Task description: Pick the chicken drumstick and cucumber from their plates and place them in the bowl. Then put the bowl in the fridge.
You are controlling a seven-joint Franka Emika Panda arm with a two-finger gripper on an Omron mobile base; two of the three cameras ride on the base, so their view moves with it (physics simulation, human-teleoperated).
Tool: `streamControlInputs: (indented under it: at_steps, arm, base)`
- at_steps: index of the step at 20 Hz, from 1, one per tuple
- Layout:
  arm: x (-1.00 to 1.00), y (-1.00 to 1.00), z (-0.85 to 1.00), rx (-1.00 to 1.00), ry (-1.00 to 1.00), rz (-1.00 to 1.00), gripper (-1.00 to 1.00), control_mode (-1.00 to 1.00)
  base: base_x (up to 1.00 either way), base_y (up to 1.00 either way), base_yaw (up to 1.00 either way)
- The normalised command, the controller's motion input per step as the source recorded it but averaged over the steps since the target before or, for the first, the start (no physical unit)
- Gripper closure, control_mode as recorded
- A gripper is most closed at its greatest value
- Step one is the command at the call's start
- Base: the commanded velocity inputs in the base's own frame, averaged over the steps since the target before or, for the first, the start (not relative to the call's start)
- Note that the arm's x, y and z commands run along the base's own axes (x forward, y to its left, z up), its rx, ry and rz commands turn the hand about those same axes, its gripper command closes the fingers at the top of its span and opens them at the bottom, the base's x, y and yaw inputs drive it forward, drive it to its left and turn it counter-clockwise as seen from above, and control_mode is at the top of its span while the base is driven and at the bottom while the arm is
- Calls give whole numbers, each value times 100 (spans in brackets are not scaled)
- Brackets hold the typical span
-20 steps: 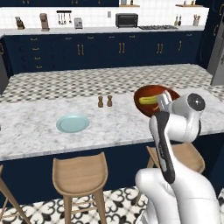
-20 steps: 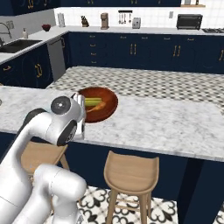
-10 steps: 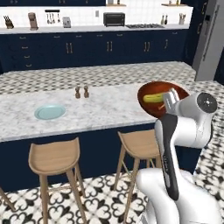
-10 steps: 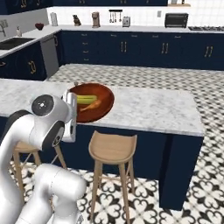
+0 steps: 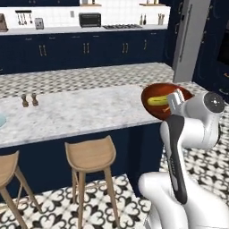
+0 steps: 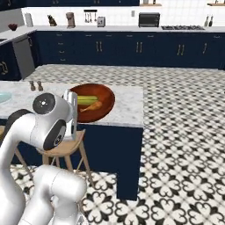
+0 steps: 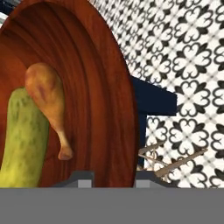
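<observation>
Open floor right — island (image 6: 125, 103) left

- One bowl (image 5: 166, 100), dark red-brown.
- One cucumber (image 5: 157, 100) inside that bowl.
- One chicken drumstick (image 7: 47, 101) inside it too, beside the cucumber.
- One pale blue plate (image 6: 2, 97), only its edge showing at the frame border.
- Two small shakers (image 5: 29, 100), side by side on the surface (image 5: 80, 112).
- Two wooden stools (image 5: 91, 156) along the near side in the left base view.
- One fridge (image 5: 188, 38), grey and tall.
- One dark oven (image 5: 90, 19) on the back counter.
- One claw (image 7: 113, 178), with two dark fingertips.
</observation>
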Motion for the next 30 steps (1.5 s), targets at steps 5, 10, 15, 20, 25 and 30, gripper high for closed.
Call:
streamControlInputs:
  at_steps: [5,10,15,20,25,30]
  arm:
    - [0,0,0,0,0,0,100,100]
    - [0,0,0,0,0,0,100,100]
    - [0,0,0,0,0,0,100,100]
    - [0,0,0,0,0,0,100,100]
    - [0,0,0,0,0,0,100,100]
    - [0,0,0,0,0,0,100,100]
  base:
    - [8,-100,-9]
    - [20,-100,-5]
    - [46,-100,-1]
    - [92,-100,2]
    - [100,-97,20]
    - [100,-91,32]
